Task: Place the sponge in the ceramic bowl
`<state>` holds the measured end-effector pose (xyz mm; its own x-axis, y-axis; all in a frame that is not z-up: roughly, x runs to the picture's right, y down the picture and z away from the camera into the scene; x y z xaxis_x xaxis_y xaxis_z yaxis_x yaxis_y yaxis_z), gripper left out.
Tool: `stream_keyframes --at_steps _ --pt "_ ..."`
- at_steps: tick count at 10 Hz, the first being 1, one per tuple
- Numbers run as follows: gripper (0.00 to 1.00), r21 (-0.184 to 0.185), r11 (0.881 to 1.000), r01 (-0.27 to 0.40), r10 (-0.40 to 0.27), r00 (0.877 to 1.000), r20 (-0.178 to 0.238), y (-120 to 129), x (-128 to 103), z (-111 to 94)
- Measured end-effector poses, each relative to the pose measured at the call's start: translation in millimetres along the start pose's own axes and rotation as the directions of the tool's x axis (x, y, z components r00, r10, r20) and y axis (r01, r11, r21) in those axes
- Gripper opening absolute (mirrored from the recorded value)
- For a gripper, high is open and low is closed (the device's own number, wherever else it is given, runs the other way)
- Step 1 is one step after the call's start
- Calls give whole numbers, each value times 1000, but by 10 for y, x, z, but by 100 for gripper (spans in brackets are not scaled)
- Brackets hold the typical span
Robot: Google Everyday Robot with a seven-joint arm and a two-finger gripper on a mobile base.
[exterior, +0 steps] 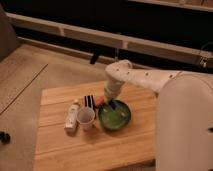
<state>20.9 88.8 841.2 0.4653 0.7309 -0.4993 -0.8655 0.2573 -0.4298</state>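
Note:
The ceramic bowl [116, 116], green inside with a dark rim, sits in the middle of the wooden table [100, 147]. My gripper [110, 102] reaches down from the white arm [145, 79] and hangs over the bowl's far-left rim. A small blue-grey piece, the sponge [111, 105], shows at its tip, held just above the inside of the bowl. The gripper is shut on it.
A white cup [86, 118] stands just left of the bowl, with a white bottle [72, 117] lying beside it. A dark striped object [89, 101] and a small orange-red object [100, 102] lie behind the cup, close to the gripper. The robot's white body [185, 130] fills the right side.

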Motion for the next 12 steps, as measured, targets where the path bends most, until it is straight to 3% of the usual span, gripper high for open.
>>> stream_keyframes --at_steps 3,9,10,12 --pt "7 -4 1000 -1 1 1000 -11 11 35 15" --pt "70 -5 1000 -1 1 1000 -11 15 36 19" --pt "76 -5 1000 -1 1 1000 -11 14 36 19" --pt "80 -5 1000 -1 1 1000 -11 13 36 18"
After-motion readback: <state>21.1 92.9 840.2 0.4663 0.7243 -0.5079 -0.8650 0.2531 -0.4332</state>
